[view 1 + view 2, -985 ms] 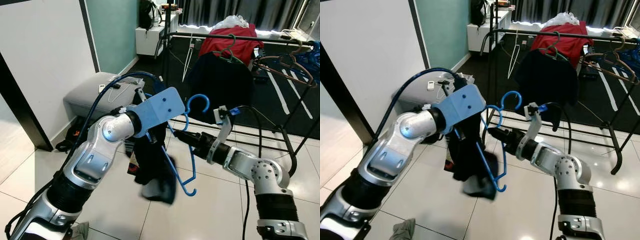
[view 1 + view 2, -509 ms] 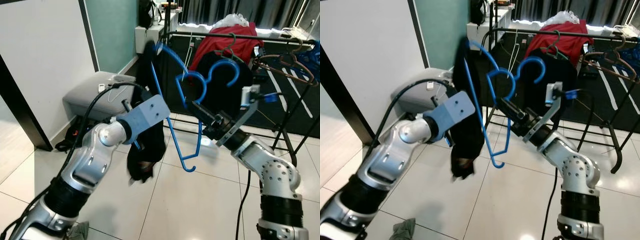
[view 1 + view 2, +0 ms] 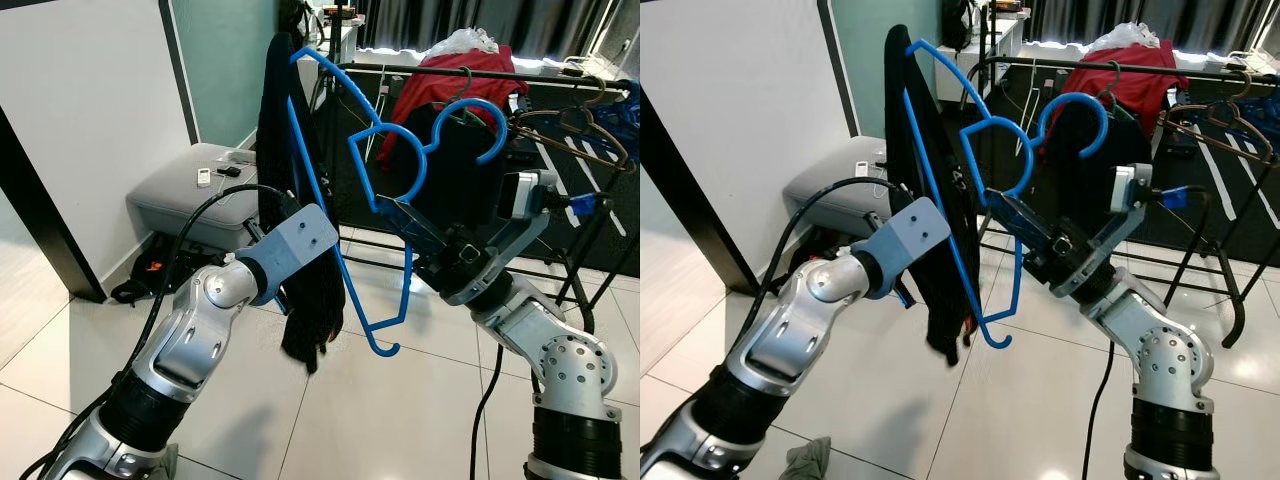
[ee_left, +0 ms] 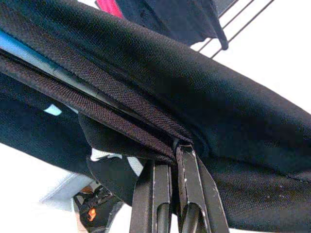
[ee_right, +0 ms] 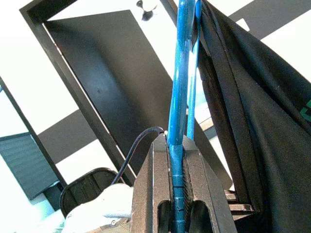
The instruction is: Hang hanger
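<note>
A blue hanger [image 3: 312, 150] with a black garment [image 3: 316, 300] draped over one arm is held up in front of the clothes rack's black rail [image 3: 420, 70]. Its hook [image 3: 478, 108] is at about rail height, just in front of the clothes hanging there. My right gripper [image 5: 176, 145] is shut on the hanger's blue stem below the hook, and its fingers [image 3: 405, 218] point up and to the left. My left gripper [image 4: 173, 151] is shut on the black garment where it folds over the hanger's arm.
A red garment [image 3: 480, 88] and a dark one [image 3: 455, 165] hang on the rail. Brown hangers [image 3: 570, 125] sit on its right end. A grey ottoman [image 3: 185, 185] stands by the white wall on the left. White tiled floor [image 3: 430, 410] lies below.
My right arm has lifted the hanger and garment a little higher, and the hanger now stands more upright.
</note>
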Robot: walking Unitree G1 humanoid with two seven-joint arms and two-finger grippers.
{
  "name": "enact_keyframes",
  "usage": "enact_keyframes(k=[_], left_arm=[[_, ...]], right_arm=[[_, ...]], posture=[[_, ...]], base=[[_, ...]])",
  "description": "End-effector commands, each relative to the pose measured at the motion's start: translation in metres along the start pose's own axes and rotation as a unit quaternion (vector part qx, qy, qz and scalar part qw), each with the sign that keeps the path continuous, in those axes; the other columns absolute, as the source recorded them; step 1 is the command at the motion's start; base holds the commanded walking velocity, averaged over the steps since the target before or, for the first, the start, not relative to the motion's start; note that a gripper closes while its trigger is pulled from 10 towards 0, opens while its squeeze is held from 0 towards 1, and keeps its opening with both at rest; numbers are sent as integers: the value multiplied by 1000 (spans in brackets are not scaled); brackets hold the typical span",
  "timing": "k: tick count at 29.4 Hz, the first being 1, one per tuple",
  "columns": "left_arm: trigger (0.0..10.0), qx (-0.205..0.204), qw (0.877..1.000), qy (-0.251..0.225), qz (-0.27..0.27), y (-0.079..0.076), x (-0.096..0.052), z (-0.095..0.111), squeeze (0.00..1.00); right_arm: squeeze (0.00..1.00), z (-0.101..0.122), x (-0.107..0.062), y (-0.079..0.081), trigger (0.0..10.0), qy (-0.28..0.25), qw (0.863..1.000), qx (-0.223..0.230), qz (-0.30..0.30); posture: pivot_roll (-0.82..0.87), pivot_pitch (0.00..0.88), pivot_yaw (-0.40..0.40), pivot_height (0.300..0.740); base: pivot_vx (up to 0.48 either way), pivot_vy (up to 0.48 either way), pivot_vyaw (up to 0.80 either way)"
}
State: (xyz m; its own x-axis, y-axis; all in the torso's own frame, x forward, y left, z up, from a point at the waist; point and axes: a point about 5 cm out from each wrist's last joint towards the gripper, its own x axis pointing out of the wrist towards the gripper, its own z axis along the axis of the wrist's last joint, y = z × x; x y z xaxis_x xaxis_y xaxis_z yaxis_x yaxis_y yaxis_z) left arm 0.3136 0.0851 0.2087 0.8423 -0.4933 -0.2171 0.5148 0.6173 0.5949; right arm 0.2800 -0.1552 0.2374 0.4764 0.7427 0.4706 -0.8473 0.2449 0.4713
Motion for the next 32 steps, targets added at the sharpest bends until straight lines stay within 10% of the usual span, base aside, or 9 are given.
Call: enact_keyframes(k=[1, 4, 5, 6, 17, 28, 30, 32], left_arm=[[10000, -15, 1000, 26, -7, -4, 1, -11, 0], [10000, -20, 999, 26, -5, -4, 1, -11, 0], [10000, -30, 999, 19, -4, -3, 1, -10, 882], [10000, -36, 999, 11, -6, -2, 0, -8, 1000], [10000, -48, 999, -5, 3, 11, -5, -3, 1000], [10000, -2, 996, 23, -82, 44, -51, -15, 988], [10000, -5, 998, 31, -60, 64, -67, -19, 486], [10000, -17, 999, 22, -31, 80, -76, -17, 412]], right_arm=[[0, 11, 2, 16, 10000, -22, 998, -23, 59], [0, 11, 1, 17, 10000, -22, 998, -25, 60], [0, 11, 1, 17, 10000, -20, 998, -29, 61], [0, 11, 1, 17, 10000, -18, 997, -33, 62], [0, 17, -1, 18, 10000, -13, 996, -58, 71], [0, 27, -6, 14, 10000, -7, 994, -97, 58], [0, 30, -9, 15, 10000, -5, 993, -103, 60], [0, 32, -11, 15, 10000, -1, 992, -106, 63]], posture=[[8, 0, 8, 740], [8, 0, 8, 740], [9, 0, 9, 740], [12, 0, 9, 740], [18, 0, 6, 740], [22, 0, 2, 740], [24, 0, 0, 740], [25, 0, -1, 740]], base=[[0, 0, 0], [0, 0, 0], [0, 0, 0], [0, 0, 0], [0, 0, 0], [0, 0, 0], [0, 0, 0], [0, 0, 0]])
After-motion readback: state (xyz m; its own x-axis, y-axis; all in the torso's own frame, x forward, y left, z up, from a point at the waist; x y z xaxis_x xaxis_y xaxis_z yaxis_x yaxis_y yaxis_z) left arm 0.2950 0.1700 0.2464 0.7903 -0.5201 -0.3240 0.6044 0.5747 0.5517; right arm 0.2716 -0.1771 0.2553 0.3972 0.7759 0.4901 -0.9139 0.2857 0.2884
